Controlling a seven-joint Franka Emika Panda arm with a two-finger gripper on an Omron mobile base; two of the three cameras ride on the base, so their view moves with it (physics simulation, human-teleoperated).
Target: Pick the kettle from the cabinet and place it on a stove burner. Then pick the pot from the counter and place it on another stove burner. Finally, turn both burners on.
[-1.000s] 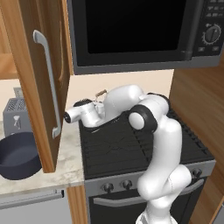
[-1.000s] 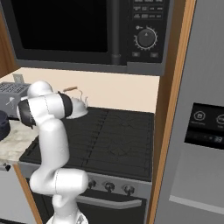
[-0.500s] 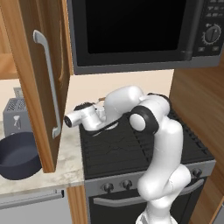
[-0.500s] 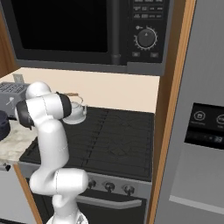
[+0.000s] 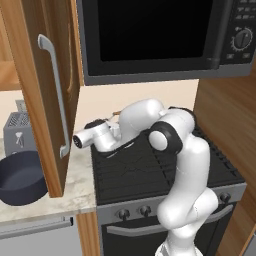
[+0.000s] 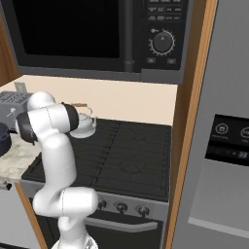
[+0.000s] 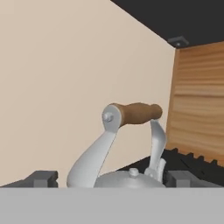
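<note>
The kettle [image 6: 85, 124] sits on the back-left stove burner [image 6: 92, 137], with the pot [image 5: 20, 177] on the counter [image 5: 75, 192] to the stove's left, before the toaster [image 5: 19, 131].

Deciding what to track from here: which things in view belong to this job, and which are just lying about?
Job:
kettle, on a rear stove burner
pot, on the counter
cabinet, door open
stove knobs
gripper, open, facing the kettle

Lying about:
toaster
microwave
fridge
</note>
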